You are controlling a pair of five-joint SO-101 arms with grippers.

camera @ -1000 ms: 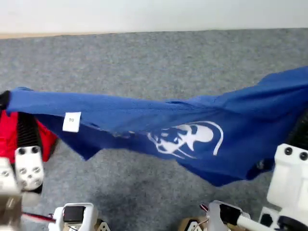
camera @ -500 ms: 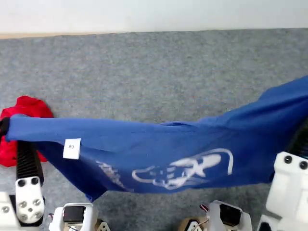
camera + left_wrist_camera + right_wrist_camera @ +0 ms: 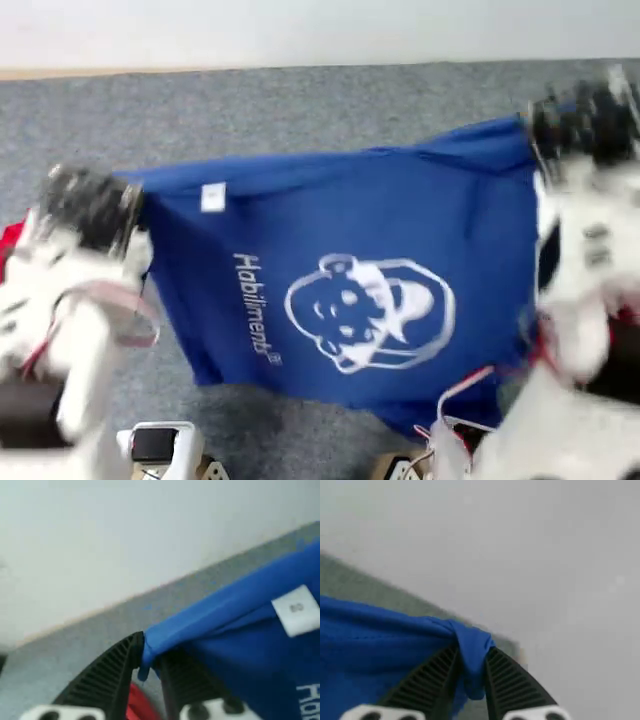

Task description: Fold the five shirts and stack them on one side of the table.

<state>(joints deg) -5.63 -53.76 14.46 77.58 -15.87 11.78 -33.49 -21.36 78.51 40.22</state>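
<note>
High view has the blue shirt (image 3: 340, 300) held spread over the grey counter (image 3: 300, 110), stretched between both grippers. The left gripper (image 3: 149, 651) is clamped on one bunched top corner, the right gripper (image 3: 471, 656) on the other. A white cartoon print (image 3: 370, 312) with white lettering beside it faces up. A small white tag (image 3: 212, 197) sits near the left gripper, and red cloth (image 3: 134, 705) shows just behind it.
</note>
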